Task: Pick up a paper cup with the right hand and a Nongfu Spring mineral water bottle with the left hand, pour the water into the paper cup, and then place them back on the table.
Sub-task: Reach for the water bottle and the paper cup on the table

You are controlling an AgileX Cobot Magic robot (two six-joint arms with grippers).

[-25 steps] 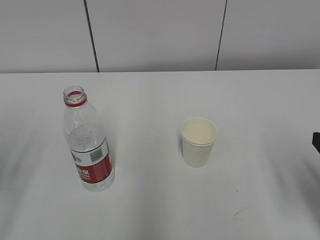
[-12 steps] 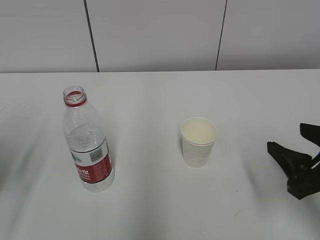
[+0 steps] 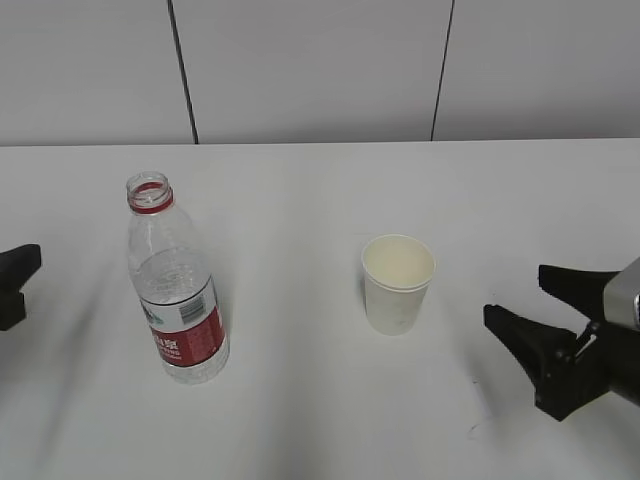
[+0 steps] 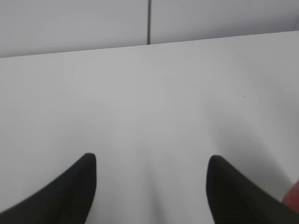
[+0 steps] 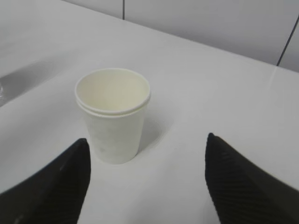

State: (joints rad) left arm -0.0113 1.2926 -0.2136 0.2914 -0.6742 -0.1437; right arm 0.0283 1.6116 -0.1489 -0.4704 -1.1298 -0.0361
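Since a moment ago the right hand (image 3: 525, 300) has pushed further in from the right edge toward the paper cup (image 3: 397, 283), and the left hand (image 3: 15, 285) has just appeared at the left edge. The cup stands upright, mouth up, mid-table (image 3: 320, 400), and the Nongfu Spring mineral water bottle (image 3: 174, 285) stands upright, uncapped neck up, well left of it. Both hands reach in low with jaws spread, gripping nothing; bare tabletop lies between each hand and its target.
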